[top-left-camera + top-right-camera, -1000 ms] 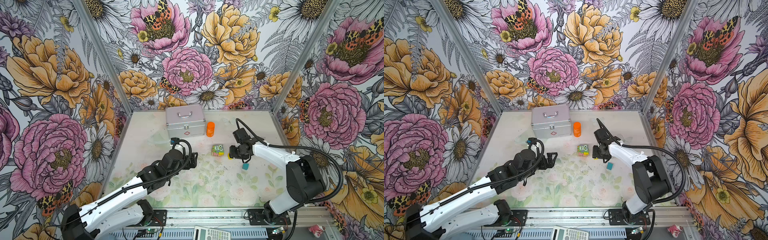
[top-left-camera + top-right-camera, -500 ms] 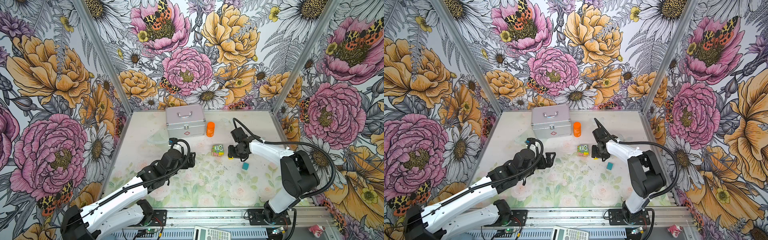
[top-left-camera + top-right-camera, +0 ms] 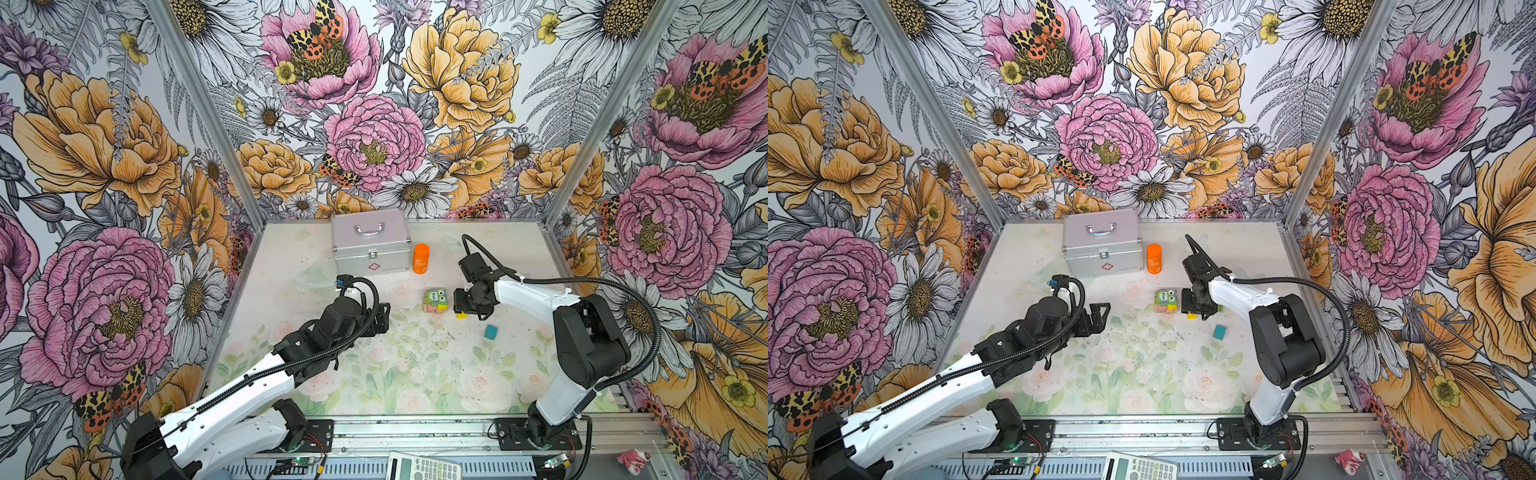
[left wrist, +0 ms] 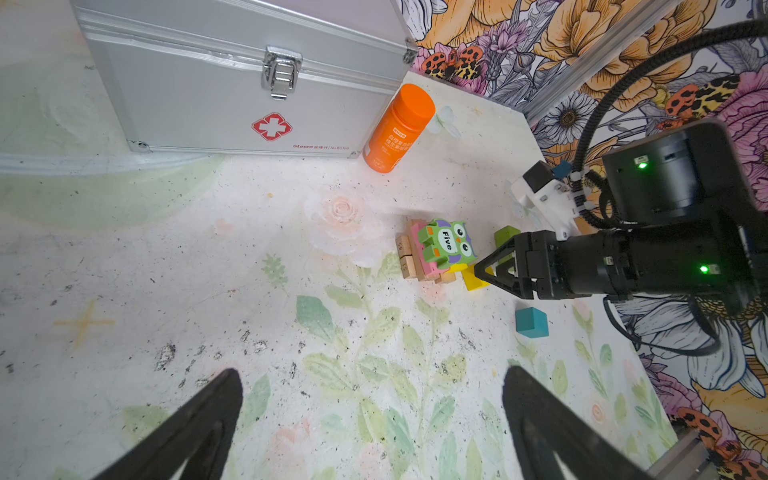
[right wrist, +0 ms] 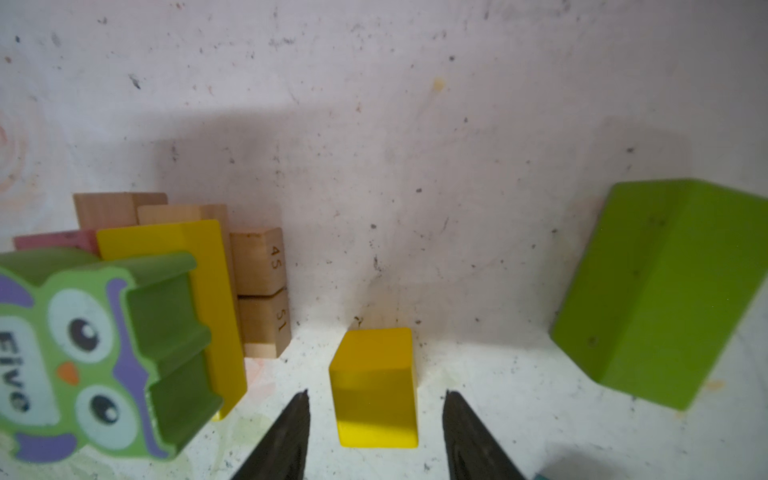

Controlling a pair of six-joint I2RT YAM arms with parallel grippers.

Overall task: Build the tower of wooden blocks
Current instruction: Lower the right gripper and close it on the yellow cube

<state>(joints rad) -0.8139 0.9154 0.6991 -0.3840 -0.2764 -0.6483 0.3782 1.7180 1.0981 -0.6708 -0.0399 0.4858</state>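
On a scuffed surface (image 3: 415,365) amid flowered walls (image 3: 374,137), we see the right claw (image 5: 378,392) spread astride a yellow cube (image 5: 374,388), the left claw (image 4: 372,374) spread wide.

Green with purple patches, white eyes, orange beak and black lettering on the owl-faced piece (image 4: 446,245); plain paint on the yellow bar (image 5: 199,249), yellow cube (image 5: 374,399), pink plank (image 5: 54,241), green bar (image 5: 673,291) and teal cube (image 4: 532,322), dark stamped numbers on the tan planks (image 5: 257,262). Bright orange on the bottle (image 4: 397,129), silver with a red-and-white cross on the case (image 4: 208,104). Faded pastel roses and green leaves across the pale, speckled bench (image 4: 166,270).
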